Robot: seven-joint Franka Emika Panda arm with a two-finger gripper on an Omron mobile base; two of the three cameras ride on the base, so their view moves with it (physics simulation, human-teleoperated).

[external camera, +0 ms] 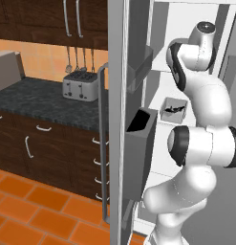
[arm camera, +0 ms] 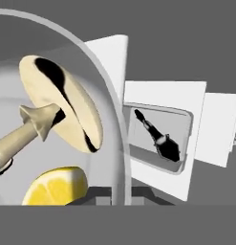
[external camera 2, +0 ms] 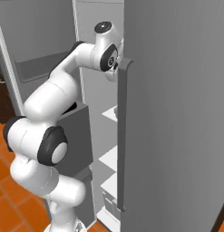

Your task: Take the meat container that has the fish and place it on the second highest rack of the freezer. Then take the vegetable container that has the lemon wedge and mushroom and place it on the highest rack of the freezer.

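Legible text, labels, brands, numbers, signs: none. Checked surfaces carry no readable marking: toaster (external camera: 80, 87), freezer door (external camera 2: 177, 113), fish container (arm camera: 160, 139), vegetable container (arm camera: 107, 110).

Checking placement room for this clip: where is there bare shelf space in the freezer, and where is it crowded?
The fish container takes the left part of its rack. The white shelves beside the door handle look bare. Crowded near the hand: the vegetable container with mushroom and lemon wedge.
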